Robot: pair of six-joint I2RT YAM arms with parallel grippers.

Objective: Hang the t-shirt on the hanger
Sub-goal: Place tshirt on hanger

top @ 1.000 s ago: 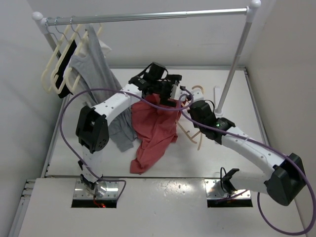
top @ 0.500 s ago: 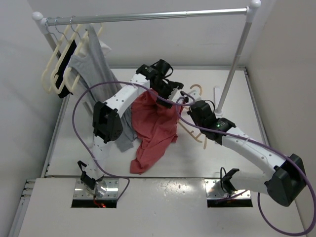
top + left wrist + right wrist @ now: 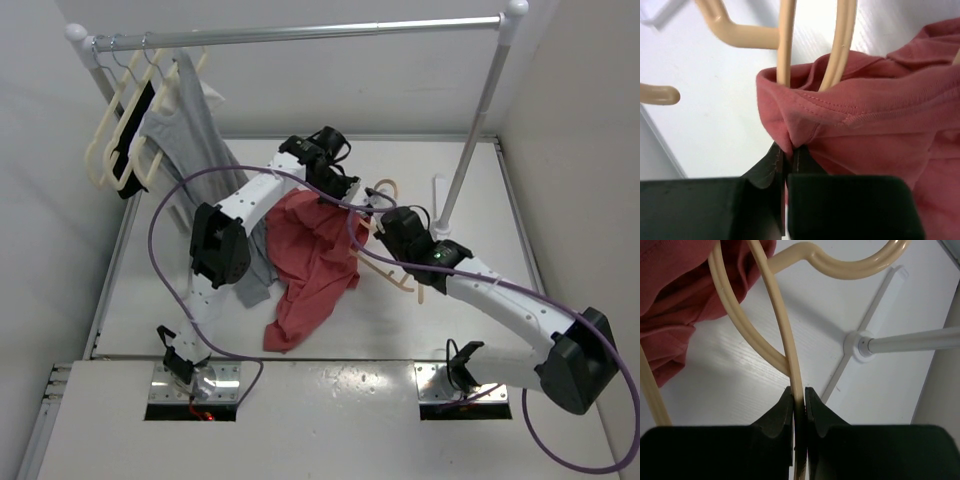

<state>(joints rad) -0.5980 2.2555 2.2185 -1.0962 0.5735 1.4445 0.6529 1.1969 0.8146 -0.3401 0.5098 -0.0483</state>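
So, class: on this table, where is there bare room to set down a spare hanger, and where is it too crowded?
Bare table lies right of the rack pole, and in front, between the t-shirt hem and the right arm. Crowded: the middle, where the left pincer grips the t-shirt and the right pincer grips the hanger.

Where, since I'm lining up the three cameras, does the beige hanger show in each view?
Top external: the hanger shows at centre, just right of the t-shirt, between the two arm tips.
Left wrist: the hanger comes down from the top edge into the t-shirt.
Right wrist: the hanger rises from the shut jaws of the right gripper; its hook is top right.
Shared landmark: the t-shirt, in all three.
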